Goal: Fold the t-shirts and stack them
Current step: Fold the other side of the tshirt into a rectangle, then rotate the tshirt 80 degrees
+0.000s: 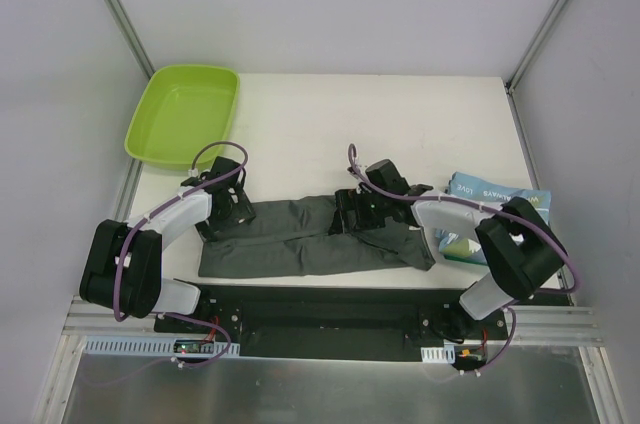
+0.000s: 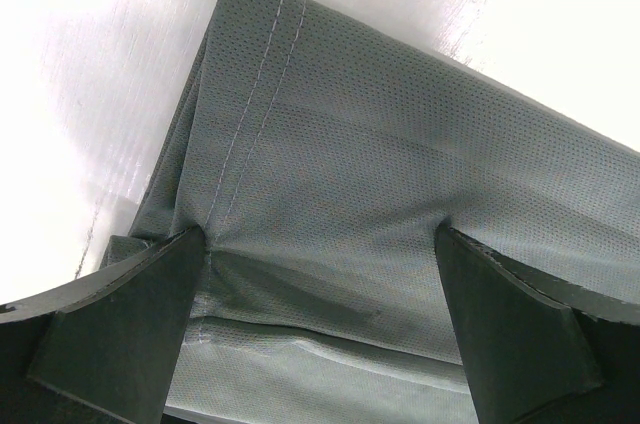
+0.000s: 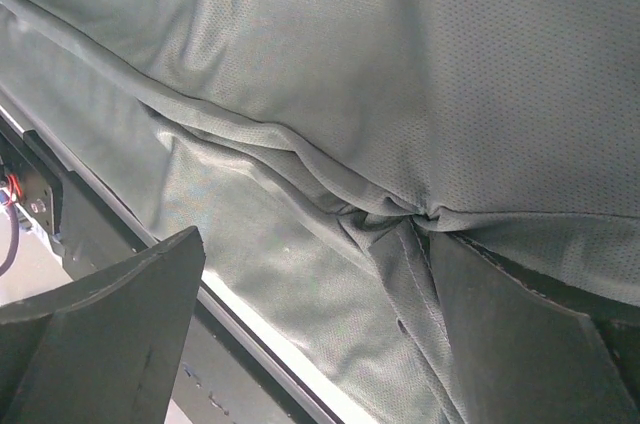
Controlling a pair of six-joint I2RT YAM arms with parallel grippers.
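The dark grey t-shirt [image 1: 300, 244] lies in a long folded strip along the table's front edge. My left gripper [image 1: 228, 212] is open over its left end. In the left wrist view the left gripper [image 2: 320, 254] has both fingertips spread wide and resting on the cloth [image 2: 350, 134] by a stitched hem. My right gripper [image 1: 352, 216] is open over the shirt's middle. In the right wrist view the right gripper [image 3: 310, 284] has its right finger [image 3: 500, 334] pushed into a bunched fold of the grey cloth [image 3: 420, 64]. The light blue t-shirt [image 1: 500, 194] with white lettering lies folded at the right, partly under my right arm.
A lime-green tray [image 1: 150, 134] stands at the back left of the white table [image 1: 380, 124]. The black base rail [image 3: 100, 244] runs just past the shirt's front edge. Grey walls close in both sides.
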